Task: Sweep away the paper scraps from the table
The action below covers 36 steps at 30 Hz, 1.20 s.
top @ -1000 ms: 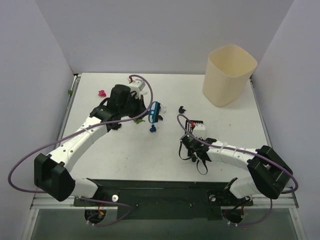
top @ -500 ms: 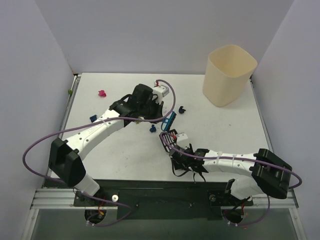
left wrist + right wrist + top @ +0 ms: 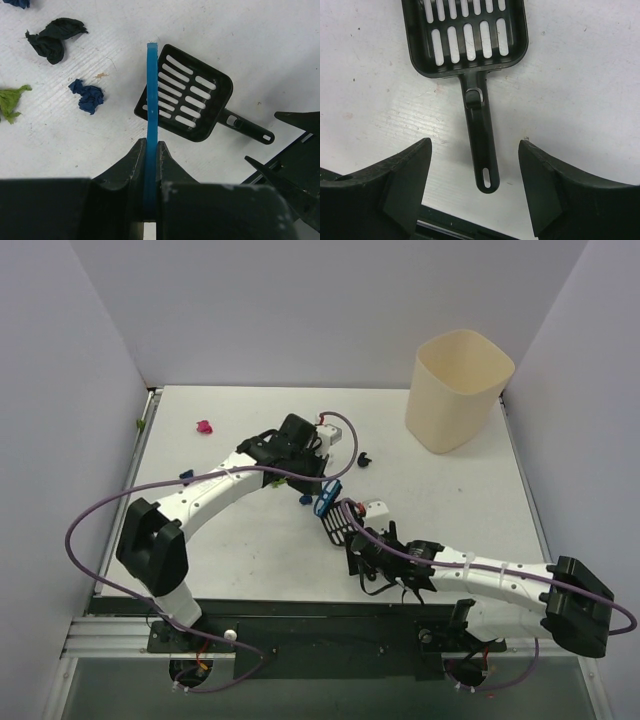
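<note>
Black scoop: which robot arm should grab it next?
Right, probably. The right gripper is open, its jaws on either side of the handle of the scoop, which lies on the table. The left gripper is shut on the blue brush, so it's busy.

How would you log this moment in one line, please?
left gripper: shut on brush | right gripper: open, astride scoop handle | paper scraps: unswept

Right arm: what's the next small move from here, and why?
Probably ease the right gripper forward and close it on the handle of the scoop. That gripper is open, and the handle lies flat on the table between its fingers, ungripped. The left gripper is shut on the blue brush, and the dark blue scrap lies near the scoop, so sweeping likely needs the scoop held.
</note>
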### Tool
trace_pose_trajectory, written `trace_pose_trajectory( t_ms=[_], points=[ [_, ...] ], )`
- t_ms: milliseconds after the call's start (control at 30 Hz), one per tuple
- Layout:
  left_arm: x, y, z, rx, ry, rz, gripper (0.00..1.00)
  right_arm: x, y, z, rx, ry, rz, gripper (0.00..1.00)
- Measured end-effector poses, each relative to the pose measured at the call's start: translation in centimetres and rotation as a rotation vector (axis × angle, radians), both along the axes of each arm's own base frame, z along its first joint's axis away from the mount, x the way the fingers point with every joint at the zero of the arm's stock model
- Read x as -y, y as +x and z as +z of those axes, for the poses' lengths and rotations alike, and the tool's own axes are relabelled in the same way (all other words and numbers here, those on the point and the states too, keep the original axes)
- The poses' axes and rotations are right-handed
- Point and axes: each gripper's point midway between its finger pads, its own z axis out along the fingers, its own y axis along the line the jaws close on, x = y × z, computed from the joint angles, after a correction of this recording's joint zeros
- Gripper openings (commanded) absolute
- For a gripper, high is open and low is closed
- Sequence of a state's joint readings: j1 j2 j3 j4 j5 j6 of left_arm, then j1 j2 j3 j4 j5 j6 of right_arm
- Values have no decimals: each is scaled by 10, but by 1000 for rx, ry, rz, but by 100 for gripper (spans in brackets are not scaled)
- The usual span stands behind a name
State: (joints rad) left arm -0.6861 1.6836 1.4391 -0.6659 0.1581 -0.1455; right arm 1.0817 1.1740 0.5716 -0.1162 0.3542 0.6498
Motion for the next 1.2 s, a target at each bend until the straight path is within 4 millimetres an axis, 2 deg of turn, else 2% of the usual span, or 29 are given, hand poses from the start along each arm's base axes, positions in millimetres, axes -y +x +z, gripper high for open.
trace_pose_trajectory(
  t_ms=[133, 333, 567, 733, 833, 1000, 1200],
  points=[
    [3, -1, -16, -38, 17, -11, 0, 4, -1, 2, 8, 6, -3, 66],
    [5, 1, -38, -81, 50, -16, 0, 4, 0, 12, 27, 30, 0, 73],
    [8, 4, -40, -86, 50, -21, 0, 6, 1, 7, 16, -11, 7, 75],
    [8, 4, -40, -85, 50, -24, 0, 5, 12, 20, 35, -16, 0, 77],
    [8, 4, -40, -84, 50, -25, 0, 15, 26, 30, 36, -13, -35, 82],
    [8, 4, -40, -81, 50, -32, 0, 32, 32, 39, 21, -45, -30, 77],
    [8, 4, -40, -80, 51, -35, 0, 13, 21, 33, -53, -75, 121, 65]
  ],
)
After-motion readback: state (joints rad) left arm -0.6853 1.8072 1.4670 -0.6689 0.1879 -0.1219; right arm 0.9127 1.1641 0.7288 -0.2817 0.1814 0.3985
